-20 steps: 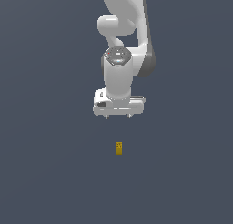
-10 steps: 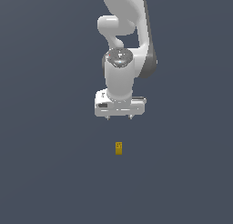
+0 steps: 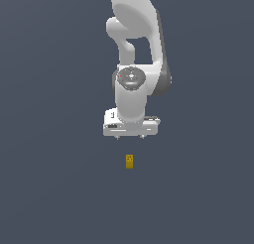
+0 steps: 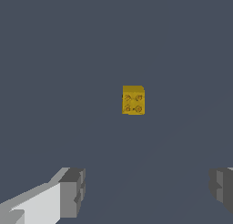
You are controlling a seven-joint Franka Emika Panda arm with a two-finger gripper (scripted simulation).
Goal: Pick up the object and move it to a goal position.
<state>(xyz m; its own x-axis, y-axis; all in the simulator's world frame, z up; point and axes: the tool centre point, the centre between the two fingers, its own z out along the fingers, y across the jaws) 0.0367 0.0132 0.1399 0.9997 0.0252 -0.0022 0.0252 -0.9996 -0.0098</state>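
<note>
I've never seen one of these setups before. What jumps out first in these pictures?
The big white robot arm dominates the exterior view, hanging down from the top against a plain dark grey-blue floor. Just below its gripper stands a tiny mustard-yellow block, the only spot of colour, clearly apart from it. In the wrist view the same block shows four round studs, with the grey fingers spread wide apart and holding nothing.

No text, number or brand can be read anywhere. The block (image 4: 133, 100) carries four small round marks on one face, but these are not letters.
</note>
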